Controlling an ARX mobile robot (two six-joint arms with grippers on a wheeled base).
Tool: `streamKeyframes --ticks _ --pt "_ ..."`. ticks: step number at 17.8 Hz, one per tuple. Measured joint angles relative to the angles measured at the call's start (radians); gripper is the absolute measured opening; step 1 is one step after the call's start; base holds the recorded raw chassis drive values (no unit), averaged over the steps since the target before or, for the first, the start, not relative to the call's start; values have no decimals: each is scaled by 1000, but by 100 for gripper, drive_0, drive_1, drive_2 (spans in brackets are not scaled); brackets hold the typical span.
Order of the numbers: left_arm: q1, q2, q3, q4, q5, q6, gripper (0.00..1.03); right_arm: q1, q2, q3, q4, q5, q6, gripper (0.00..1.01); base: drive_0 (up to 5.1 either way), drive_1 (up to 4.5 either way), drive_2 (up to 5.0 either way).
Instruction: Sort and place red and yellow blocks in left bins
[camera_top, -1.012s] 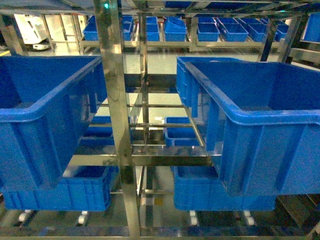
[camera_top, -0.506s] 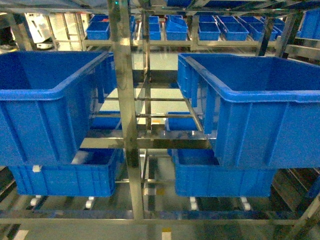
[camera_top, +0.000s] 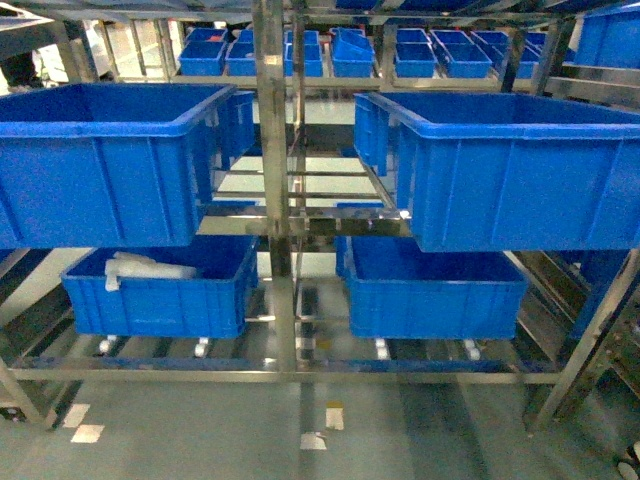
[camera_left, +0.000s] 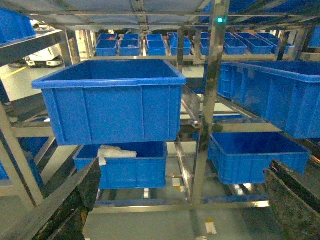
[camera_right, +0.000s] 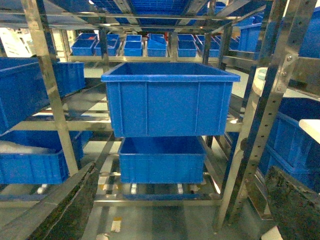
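My head camera faces the steel rack (camera_top: 275, 190) square on, slanting slightly down to the floor. My left wrist camera looks level at the upper left crate (camera_left: 112, 100); my right wrist camera at the upper right crate (camera_right: 170, 97). All three share the rack.

We see our left gripper (camera_left: 182, 200) with dark, scuffed, speckled fingers (camera_left: 75, 205), our right gripper (camera_right: 180, 205) with the same mottled black fingers (camera_right: 295, 200)

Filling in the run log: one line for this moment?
stage: facing rack | blocks: not seen | upper left bin: out of reach | lower left bin: holds white item | grippers: open, empty
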Motion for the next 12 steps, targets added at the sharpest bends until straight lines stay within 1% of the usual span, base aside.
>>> streamKeyframes --ticks 1,3,10,12 --pt "0 0 0 6 0 0 98 0 0 0 1 0 0 98 323 -492 166" --pt "0 0 0 1 -4 0 98 0 0 0 5 -3 0 98 436 -423 -37" --pt "0 0 0 5 0 0 98 0 0 0 0 -1 0 98 498 -330 -124" --pt "0 0 0 4 -2 0 98 0 0 0 1 -1 0 98 493 -246 -246"
